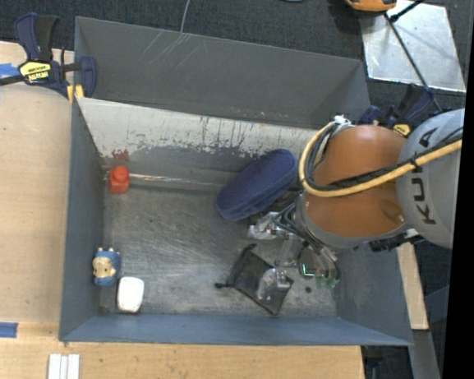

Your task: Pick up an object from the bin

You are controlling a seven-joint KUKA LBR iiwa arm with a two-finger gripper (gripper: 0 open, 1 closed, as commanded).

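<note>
The jaws are held over a flat black thing [248,274] near the bin's [209,324] front wall. Their state cannot be told.

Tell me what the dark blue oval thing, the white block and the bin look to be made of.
Dark blue oval thing: probably cloth or soft padding, matte, with a seam-like rim. White block: smooth with rounded corners, perhaps plastic or foam; the look leaves it open. Bin: dull grey sheet metal, scratched, with rusty streaks down its back wall.
</note>
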